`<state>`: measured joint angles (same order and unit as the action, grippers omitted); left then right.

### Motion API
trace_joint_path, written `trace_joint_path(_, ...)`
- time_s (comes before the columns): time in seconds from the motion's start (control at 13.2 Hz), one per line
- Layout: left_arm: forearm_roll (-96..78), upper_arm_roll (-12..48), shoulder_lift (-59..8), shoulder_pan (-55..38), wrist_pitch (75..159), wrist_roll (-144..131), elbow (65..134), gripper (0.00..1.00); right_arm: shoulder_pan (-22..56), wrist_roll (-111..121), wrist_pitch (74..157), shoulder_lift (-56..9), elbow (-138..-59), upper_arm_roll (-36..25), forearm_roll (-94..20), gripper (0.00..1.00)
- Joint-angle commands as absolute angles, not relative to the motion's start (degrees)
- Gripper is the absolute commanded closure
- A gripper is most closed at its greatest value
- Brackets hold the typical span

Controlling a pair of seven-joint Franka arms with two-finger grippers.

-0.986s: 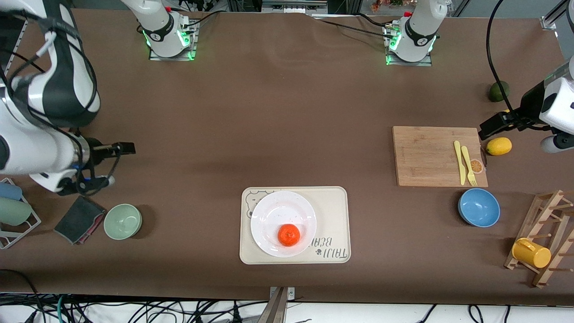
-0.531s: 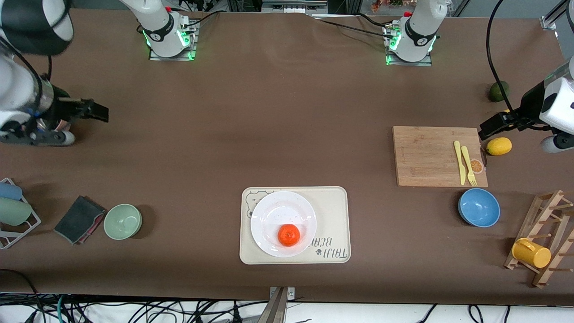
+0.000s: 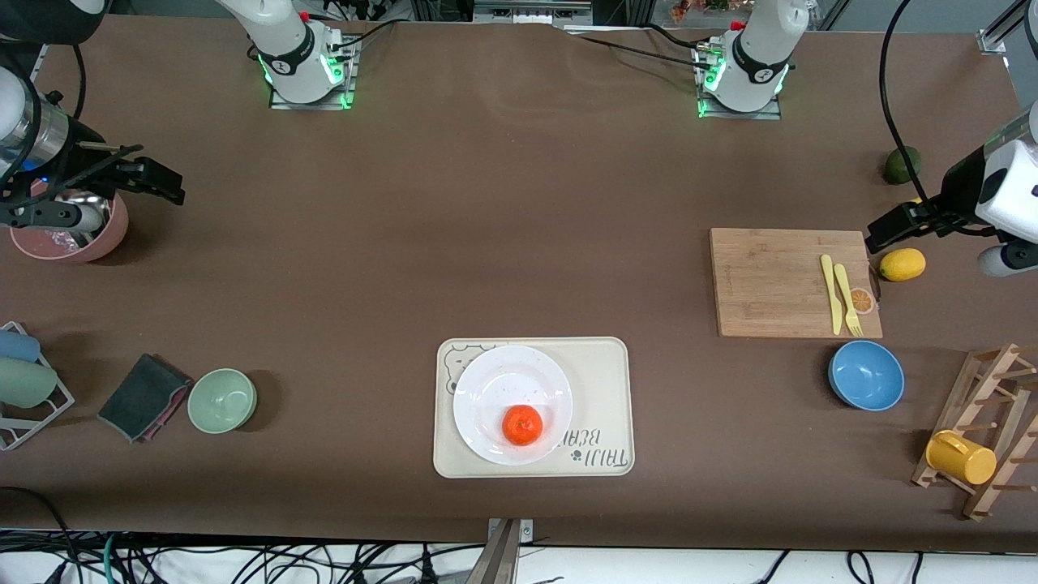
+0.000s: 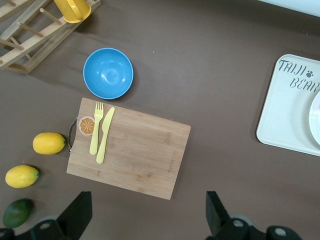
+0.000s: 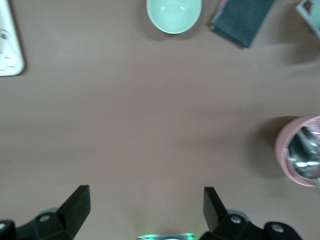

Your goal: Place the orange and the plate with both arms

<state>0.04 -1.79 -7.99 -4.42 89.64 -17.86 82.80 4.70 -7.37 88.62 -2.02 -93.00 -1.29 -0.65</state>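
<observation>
The orange (image 3: 521, 425) lies on the white plate (image 3: 512, 381), on the side of the plate nearest the front camera. The plate rests on a cream tray (image 3: 604, 381) near the table's front edge, midway between the arms. My right gripper (image 3: 158, 185) hangs open and empty over bare table by a pink bowl (image 3: 73, 234), well away from the plate. In the right wrist view its fingers (image 5: 76, 202) stand wide apart. My left gripper (image 3: 890, 226) hangs open and empty over the table beside a lemon (image 3: 902, 264). A sliver of the plate (image 4: 316, 120) shows in the left wrist view.
A wooden cutting board (image 3: 778, 280) carries a yellow knife and fork. Around it are a green fruit (image 3: 902, 165), a blue bowl (image 3: 866, 375) and a wooden rack with a yellow cup (image 3: 961, 457). A green bowl (image 3: 222, 400) and dark cloth (image 3: 144, 396) sit toward the right arm's end.
My right arm has swung up and away from the green bowl and cloth toward the robots' side, uncovering the pink bowl. The left arm, orange and plate have not moved.
</observation>
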Motion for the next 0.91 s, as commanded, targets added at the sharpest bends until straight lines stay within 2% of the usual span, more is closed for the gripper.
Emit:
trace_joint_path(0.0, -0.09, -1.67, -8.44, -4.31, 88.42, -17.40, 81.39, 0.00, 4.93, -8.96, 88.78, -0.79, -93.78, -2.46, -3.16, 0.00)
trace_joint_path(0.83, -0.09, -1.67, -8.44, -4.31, 88.42, -17.40, 81.39, 0.00, 4.66, -9.14, 85.17, -0.97, -92.64, -3.34, -2.90, 0.00)
